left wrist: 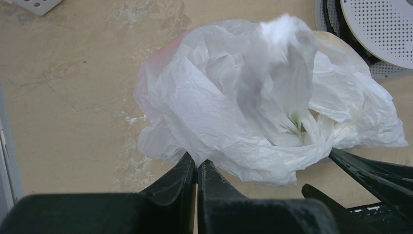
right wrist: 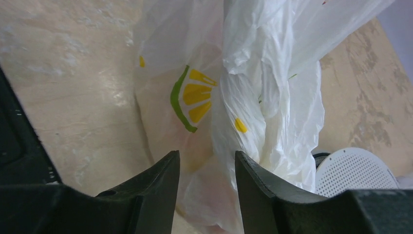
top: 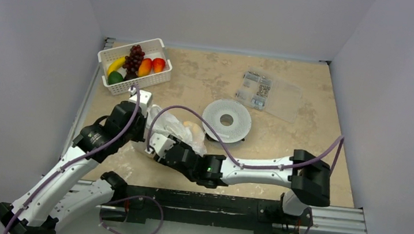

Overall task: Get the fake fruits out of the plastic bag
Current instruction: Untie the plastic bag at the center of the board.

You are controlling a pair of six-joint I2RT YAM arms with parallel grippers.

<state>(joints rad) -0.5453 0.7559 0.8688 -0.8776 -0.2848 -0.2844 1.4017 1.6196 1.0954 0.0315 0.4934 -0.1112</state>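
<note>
Well, from the left wrist we see the left gripper (left wrist: pixel 197 168) all but closed, its tips pinching the near edge of the bag (left wrist: pixel 234 112), which lies crumpled on the table (left wrist: pixel 73 97). From the right wrist we see the right gripper (right wrist: pixel 207 163) partly open, a fold of bag between its fingers (right wrist: pixel 156 190); whether they press it we cannot tell. From above, the bag sits between both grippers, just beside a disc (top: pixel 226 119), with a peach-tinted fruit (top: pixel 194 129) showing faintly through the film
</note>
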